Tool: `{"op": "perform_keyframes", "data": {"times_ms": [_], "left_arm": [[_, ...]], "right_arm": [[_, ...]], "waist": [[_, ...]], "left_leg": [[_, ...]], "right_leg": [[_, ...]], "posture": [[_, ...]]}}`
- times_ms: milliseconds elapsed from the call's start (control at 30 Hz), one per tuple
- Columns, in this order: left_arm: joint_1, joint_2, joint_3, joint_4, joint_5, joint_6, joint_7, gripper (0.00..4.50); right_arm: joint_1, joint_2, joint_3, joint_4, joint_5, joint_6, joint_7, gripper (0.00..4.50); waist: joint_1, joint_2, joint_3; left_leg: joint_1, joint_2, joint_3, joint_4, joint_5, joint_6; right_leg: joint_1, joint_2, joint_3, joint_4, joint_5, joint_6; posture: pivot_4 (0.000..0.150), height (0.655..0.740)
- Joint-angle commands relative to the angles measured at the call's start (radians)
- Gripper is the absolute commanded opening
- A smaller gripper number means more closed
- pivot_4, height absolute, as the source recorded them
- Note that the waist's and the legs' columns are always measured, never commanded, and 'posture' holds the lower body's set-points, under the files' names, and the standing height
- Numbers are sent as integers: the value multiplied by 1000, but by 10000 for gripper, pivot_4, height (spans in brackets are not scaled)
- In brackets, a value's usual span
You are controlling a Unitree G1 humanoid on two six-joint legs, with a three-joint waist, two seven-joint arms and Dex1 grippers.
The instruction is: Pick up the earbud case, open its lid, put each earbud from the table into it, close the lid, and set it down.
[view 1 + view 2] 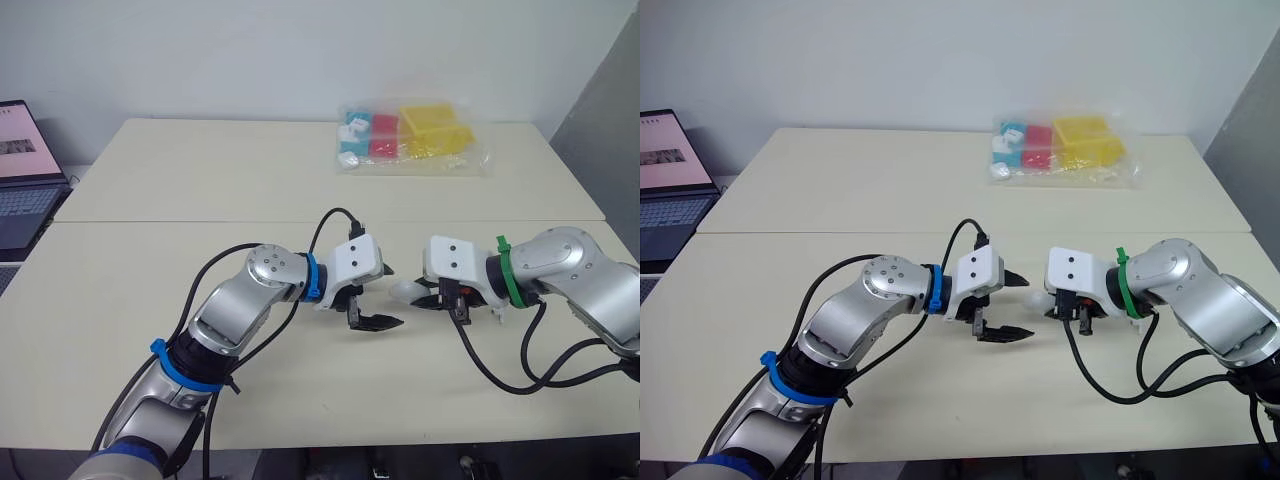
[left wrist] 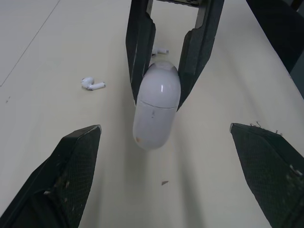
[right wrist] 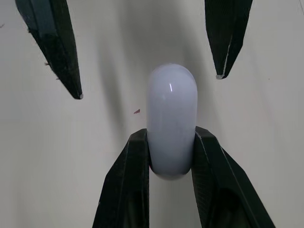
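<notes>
The white earbud case (image 1: 403, 292) is held just above the table near the front middle, lid closed, with my right gripper (image 1: 425, 298) shut on its right end. In the right wrist view the case (image 3: 171, 118) sticks out from between the two black fingers (image 3: 130, 180). My left gripper (image 1: 386, 296) faces it from the left, open, its fingers spread to either side of the case's free end without touching it. In the left wrist view two white earbuds lie on the table beyond the case: one earbud (image 2: 92, 84) off to the side, the other earbud (image 2: 160, 50) partly behind the right gripper's fingers.
A clear plastic bag of coloured blocks (image 1: 410, 138) lies at the table's far edge. A laptop (image 1: 20, 170) stands open at the far left. A seam (image 1: 200, 221) runs across between the two tabletops. Black cables loop from both wrists.
</notes>
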Motion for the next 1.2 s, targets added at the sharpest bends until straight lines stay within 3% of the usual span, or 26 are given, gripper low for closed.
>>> {"op": "perform_keyframes", "data": {"times_ms": [33, 300, 333, 467, 733, 1200], "left_arm": [[-23, -4, -9, -11, 9, -32, 1, 45000], [-26, -4, -27, 8, 28, -65, -2, 45000], [-27, -3, -29, 12, 32, -74, -3, 43279], [-29, -1, -26, 14, 32, -86, -13, 33479], [-36, -6, -27, 13, 27, -79, -18, 8110], [-21, -1, -46, 8, 47, -65, -11, 7981]], "right_arm": [[2, 13, -31, -25, -14, -13, 16, 7771], [-7, 35, -39, -35, -24, 12, 27, 7771], [-9, 36, -40, -37, -24, 16, 29, 7771], [-12, 42, -45, -44, -23, 28, 33, 7771], [-11, 54, -49, -51, -29, 45, 42, 7771], [-10, 68, -51, -48, -41, 43, 47, 7770]], "waist": [[0, 0, 0], [0, 0, 0], [0, 0, 0], [0, 0, 0], [0, 0, 0], [0, 0, 0]], "left_leg": [[0, 0, 0, 0, 0, 0], [0, 0, 0, 1, 0, 0], [0, 0, 0, 1, 0, 0], [0, 0, 0, 1, 0, 0], [1, 0, 0, 2, 0, 0], [1, 0, 0, 4, 0, 0]], "right_leg": [[0, 0, 0, 0, 0, 0], [0, 0, 0, 1, 0, 0], [0, 0, 0, 1, 0, 0], [0, 0, 0, 1, 0, 0], [1, 0, 0, 2, 0, 0], [1, 0, 0, 4, 0, 0]], "posture": [[1500, 7400], [1500, 7400], [1500, 7400], [1500, 7400], [1500, 7400], [1500, 7400]]}}
